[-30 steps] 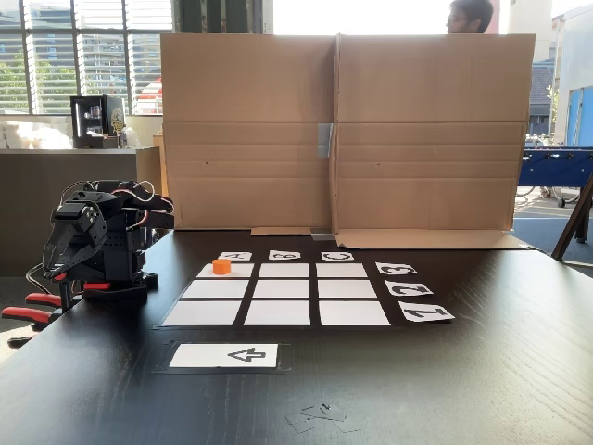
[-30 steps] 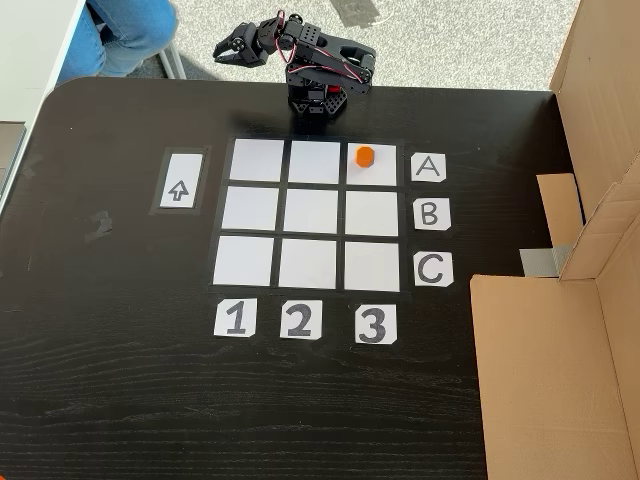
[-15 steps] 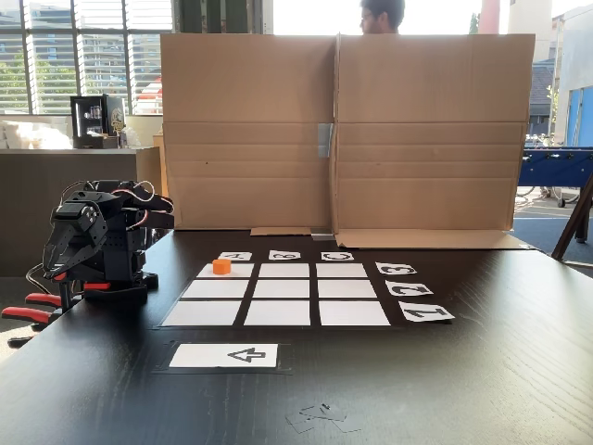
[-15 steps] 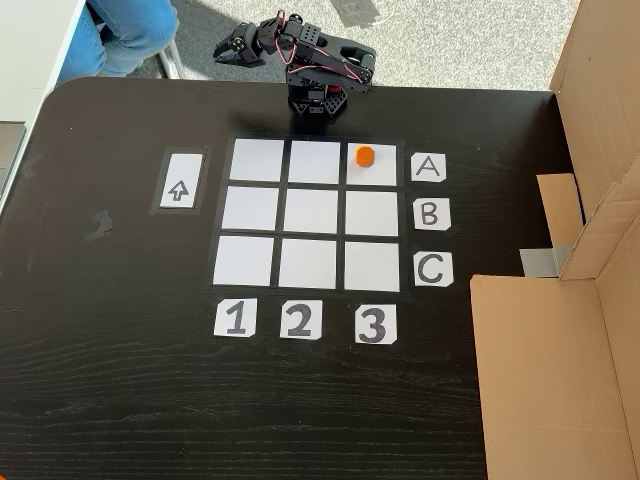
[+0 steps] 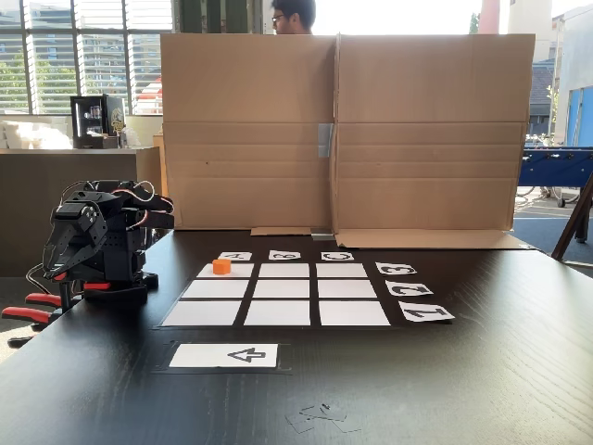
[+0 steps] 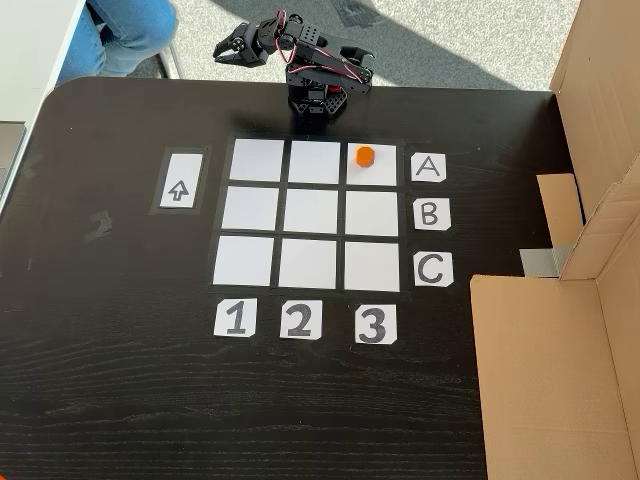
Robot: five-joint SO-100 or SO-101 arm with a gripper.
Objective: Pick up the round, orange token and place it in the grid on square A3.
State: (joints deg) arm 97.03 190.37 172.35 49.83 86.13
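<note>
low fixed view, table level: the token (image 5: pixel 221 266) sits flat on the far-left cell of the grid (image 5: pixel 277 294), the cell beside the lettered card at that corner. nothing touches it. the arm (image 5: pixel 97 236) is folded up at the left table edge, well apart from the grid. its gripper (image 5: pixel 57 269) points downward off to the left; the fingers are too dark and overlapped to tell whether they are apart or together. red-handled clamps (image 5: pixel 30 307) grip the table edge below the arm. an arrow card (image 5: pixel 224 355) lies nearer the camera than the grid. a cardboard screen (image 5: pixel 343 130) stands along the far side of the table, and a person's head (image 5: pixel 292 16) shows above it.

high fixed view, looking down: the token (image 6: pixel 364 155) lies on square A3 (image 6: pixel 372 164), the top-right cell here, in line with card a (image 6: pixel 428 167) and card 3 (image 6: pixel 374 323). it sits toward the upper middle of that cell, inside its edges. the other eight cells are bare white. the arm (image 6: pixel 318 78) is folded at the top table edge, just above the grid. the gripper (image 6: pixel 226 49) reaches left beyond the table edge, away from the token; cannot tell its opening here either. the arrow card (image 6: pixel 181 181) lies left of the grid. a person's leg in blue (image 6: pixel 128 30) shows at the upper left corner.
</note>
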